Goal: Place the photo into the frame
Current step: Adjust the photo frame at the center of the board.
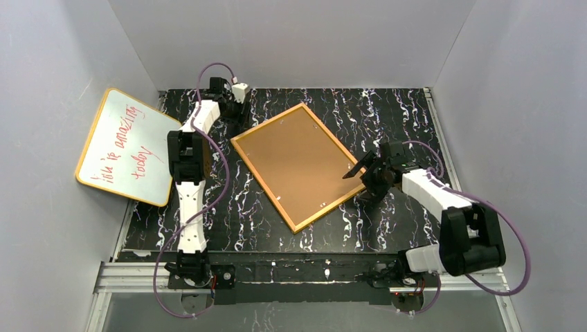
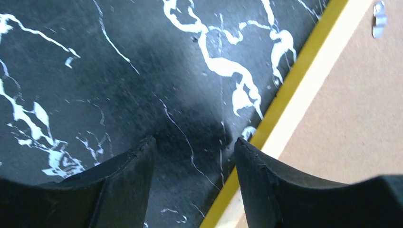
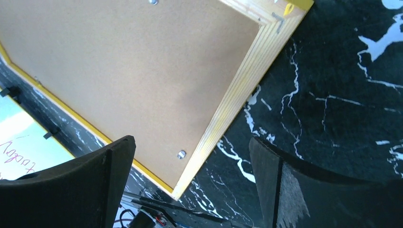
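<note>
Table (image 1: 387, 117) of veined black, grey walls (image 1: 291, 41)

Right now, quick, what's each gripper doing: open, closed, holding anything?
Left gripper: open, holding nothing, just beside the frame.
Right gripper: open wide, holding nothing, above the frame's edge.

The left arm (image 1: 188, 200) and right arm (image 1: 429, 190) pair white tubular links with boxy black joints, a purple cable (image 1: 525, 245) looping off each base near 7 and 4 o'clock, while the left gripper (image 2: 195, 143) and right gripper (image 3: 192, 140) carry matte black, rough-edged wedge fingers (image 2: 128, 185).
</note>
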